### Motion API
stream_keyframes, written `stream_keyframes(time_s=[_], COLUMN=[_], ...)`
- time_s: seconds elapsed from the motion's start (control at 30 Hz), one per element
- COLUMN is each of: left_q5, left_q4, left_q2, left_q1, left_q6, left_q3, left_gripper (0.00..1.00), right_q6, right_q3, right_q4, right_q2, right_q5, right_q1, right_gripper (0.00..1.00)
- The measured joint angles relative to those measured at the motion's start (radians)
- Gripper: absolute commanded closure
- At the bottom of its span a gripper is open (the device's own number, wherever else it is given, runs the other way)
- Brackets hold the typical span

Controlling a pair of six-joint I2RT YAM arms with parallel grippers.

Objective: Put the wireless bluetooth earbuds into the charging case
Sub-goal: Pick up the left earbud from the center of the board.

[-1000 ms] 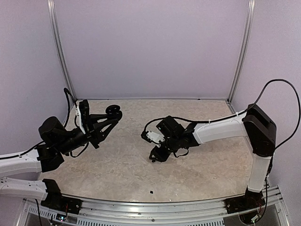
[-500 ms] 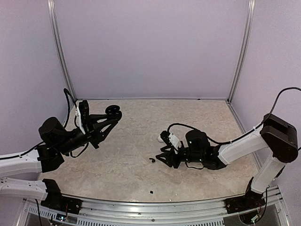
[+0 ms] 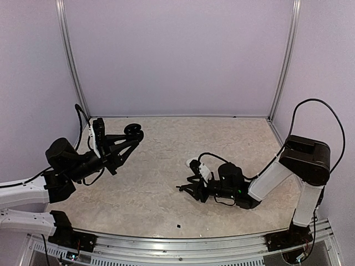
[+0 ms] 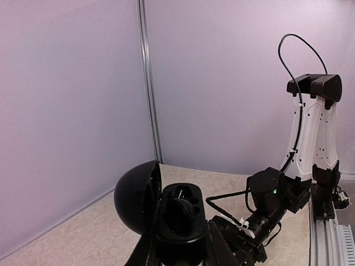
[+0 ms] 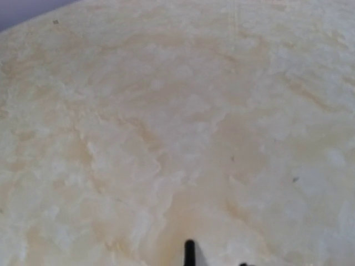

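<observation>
Earbud, most likely: a tiny dark piece (image 3: 178, 188) lies on the table (image 3: 233, 138) just off the tips of the right gripper (image 3: 187, 190). That gripper is laid low and points toward the robot's left, so the piece is straight ahead of its fingers, touching or nearly so, and it is too small to show a long axis. Those jaws are parted, though whether they are closing I cannot tell; the right wrist view gives bare table and one thin dark sliver (image 5: 189, 252) at its bottom edge, fingertip or bud unclear. A second dark speck (image 3: 178, 226) lies to that hand's near side, toward the front rail (image 3: 166, 243). The charging case (image 4: 178, 219) is black here and is held off the table, clamped in the closed left gripper (image 3: 131, 136). Its lid (image 4: 138, 193) is swung open and its wells face up, too dark to show whether anything is in them. From the right hand the case is well apart, farther along the way the fingers point and higher. By my judgement the right arm is nearer the piece and should pick it up, then carry it leftward to the wells.
</observation>
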Motion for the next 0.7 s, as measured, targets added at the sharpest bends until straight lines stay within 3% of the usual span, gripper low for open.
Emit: stream_keyframes(time_s=[0.7], left_q5=[0.000], left_q4=[0.000], left_q2=[-0.011], left_q1=[0.000], left_q6=[0.007], left_q3=[-0.003], left_gripper=[1.00], right_q6=[-0.088], right_q3=[0.086], right_q4=[-0.054], right_q2=[0.150], right_q5=[0.097], right_q1=[0.063], right_gripper=[0.64])
